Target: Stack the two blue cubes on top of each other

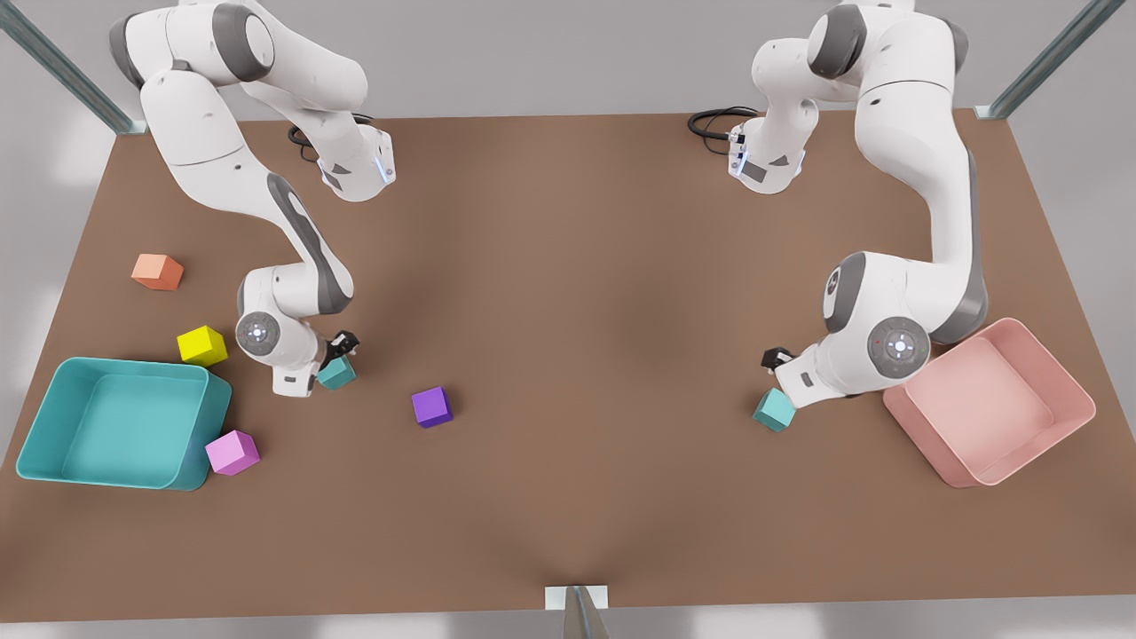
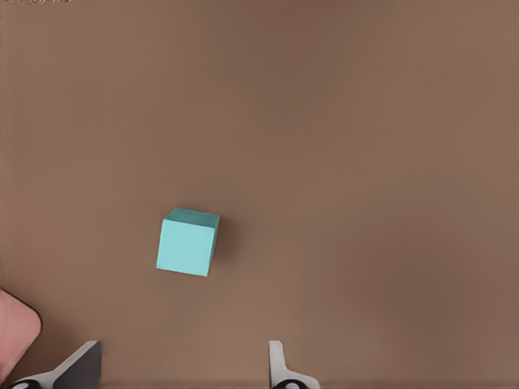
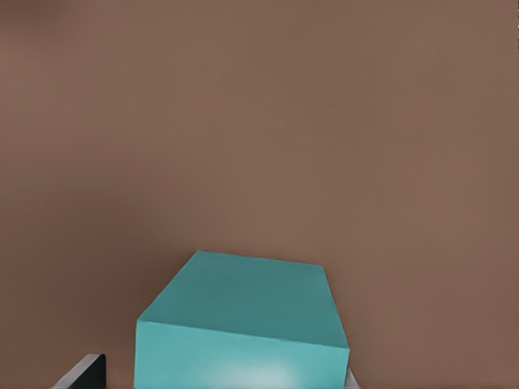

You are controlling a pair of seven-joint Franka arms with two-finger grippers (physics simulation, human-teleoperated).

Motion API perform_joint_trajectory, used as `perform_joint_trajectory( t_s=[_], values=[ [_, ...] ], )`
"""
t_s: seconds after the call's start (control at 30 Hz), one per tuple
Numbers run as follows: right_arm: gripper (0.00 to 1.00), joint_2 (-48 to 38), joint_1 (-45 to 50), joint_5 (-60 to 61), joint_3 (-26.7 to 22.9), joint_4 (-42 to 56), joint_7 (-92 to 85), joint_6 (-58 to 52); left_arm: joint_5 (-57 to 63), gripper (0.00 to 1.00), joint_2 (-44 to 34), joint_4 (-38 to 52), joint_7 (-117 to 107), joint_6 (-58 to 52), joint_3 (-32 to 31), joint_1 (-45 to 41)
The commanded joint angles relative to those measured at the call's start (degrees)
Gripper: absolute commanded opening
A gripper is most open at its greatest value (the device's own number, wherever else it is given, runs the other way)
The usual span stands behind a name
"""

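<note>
So the right claw (image 1: 342, 353) is sitting low on the front view's left side, fingers spread and straddling one small matte teal cube (image 3: 243, 324) without clamping it yet. That cube (image 1: 337, 373) is resting on the brown counter (image 1: 568, 266). Over on the front view's right, the left claw (image 2: 182, 365) is hanging released above the counter, with the second matte teal cube (image 2: 188, 241) lying just ahead of it, apart from the fingertips.

Between the two cubes the counter is lying wide open, apart from a purple cube (image 1: 432, 406). Crowding the right claw's side: a yellow cube (image 1: 201, 345), a pink cube (image 1: 232, 453), an orange cube (image 1: 158, 272) and a big smooth teal bin (image 1: 53, 417). A pink bin (image 1: 1065, 373) is sitting just behind the left arm's wrist.
</note>
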Motion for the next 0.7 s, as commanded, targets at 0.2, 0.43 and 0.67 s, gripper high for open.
perform_joint_trajectory(
  t_s=[0.2, 0.43, 0.67],
  values=[
    [0.62, 0.07, -0.18, 0.11, 0.01, -0.17, 5.27, 0.4, 1.68, 1.0, -0.21, 0.01, 0.43, 0.0, -0.04, -0.07],
    [0.46, -7.75, 0.34, -0.07, 0.8, 1.33, 5.18, -9.61, 1.68, 1.0, -0.03, 0.01, 0.43, 0.0, -0.04, -0.07],
    [0.44, -12.76, 1.58, 0.81, 13.89, 28.83, 7.38, -43.71, 1.68, 1.0, 0.15, 0.01, 0.43, 0.09, -0.04, 0.1]
  ],
)
